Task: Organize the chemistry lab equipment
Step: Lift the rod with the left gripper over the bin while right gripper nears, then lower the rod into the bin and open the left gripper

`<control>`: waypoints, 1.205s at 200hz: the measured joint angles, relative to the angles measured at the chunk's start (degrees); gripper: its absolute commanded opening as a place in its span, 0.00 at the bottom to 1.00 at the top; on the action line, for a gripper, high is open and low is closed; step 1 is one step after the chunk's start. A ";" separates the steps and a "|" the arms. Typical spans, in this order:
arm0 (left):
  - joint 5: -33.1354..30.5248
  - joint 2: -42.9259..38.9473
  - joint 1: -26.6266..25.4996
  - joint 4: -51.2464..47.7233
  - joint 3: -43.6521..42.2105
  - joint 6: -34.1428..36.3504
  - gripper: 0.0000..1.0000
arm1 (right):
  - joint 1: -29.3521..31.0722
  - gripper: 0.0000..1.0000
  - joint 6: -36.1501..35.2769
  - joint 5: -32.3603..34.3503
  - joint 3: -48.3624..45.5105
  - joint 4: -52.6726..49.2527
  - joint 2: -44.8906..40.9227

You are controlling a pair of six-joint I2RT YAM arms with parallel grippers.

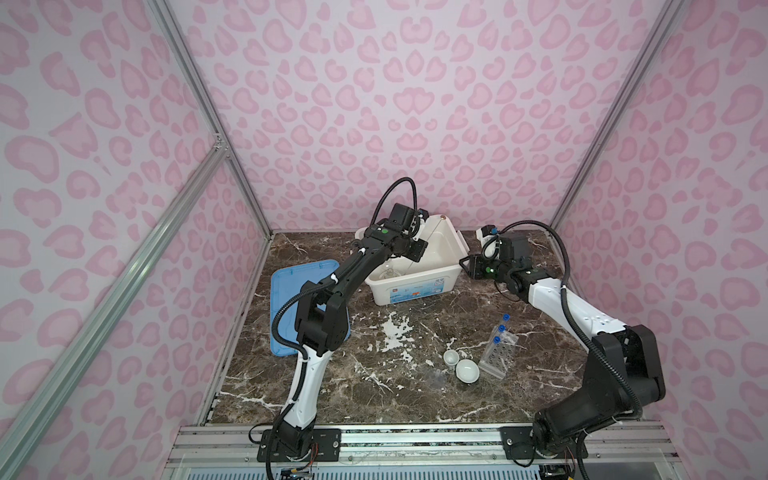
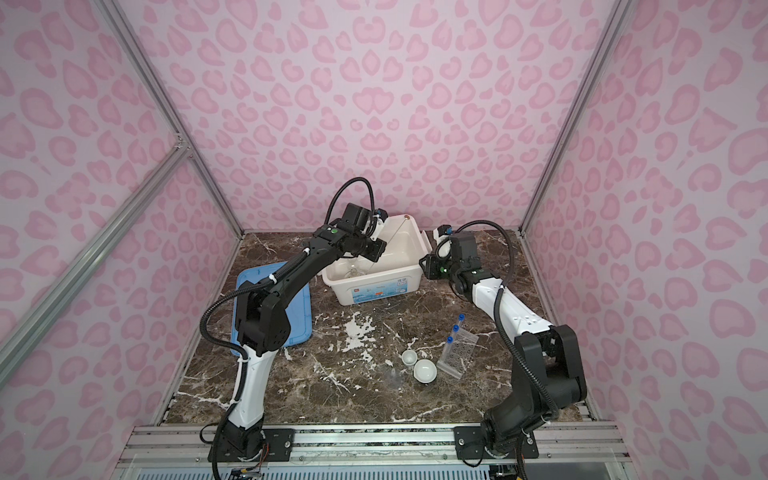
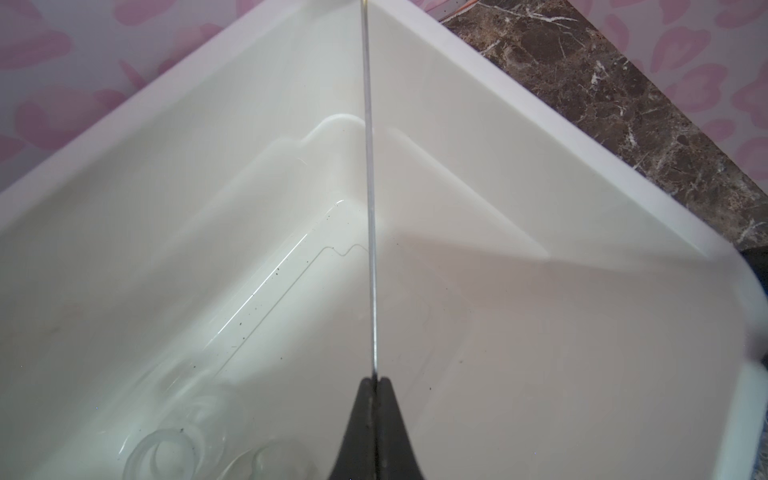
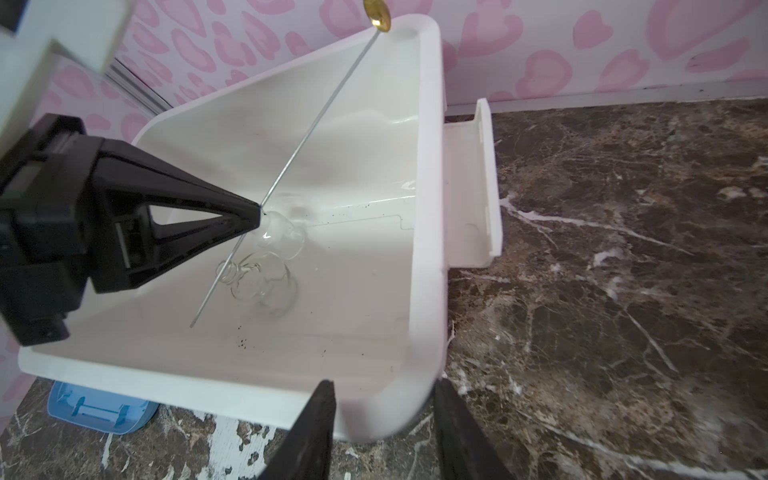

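box: white storage box [image 1: 415, 286], open, back centre | lid: blue lid [image 1: 286, 286], flat, left of box | surface: dark marble tabletop [image 1: 374, 395] | walls: pink-patterned wall [image 1: 415, 104]

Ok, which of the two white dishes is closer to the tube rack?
The wider dish, shallower and right beside the rack; the smaller dish sits on its other side, farther off.

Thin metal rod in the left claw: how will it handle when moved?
The rod looks long and very thin: probably light, slightly springy. The left claw pinches it off-centre, so the long spoon end may swing or pivot. Smooth metal, likely slippery.
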 measured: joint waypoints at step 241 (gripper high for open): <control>3.89 3.85 -0.09 -4.57 -3.85 -0.98 0.26 | 2.27 0.55 1.49 3.02 -0.46 -1.55 -3.39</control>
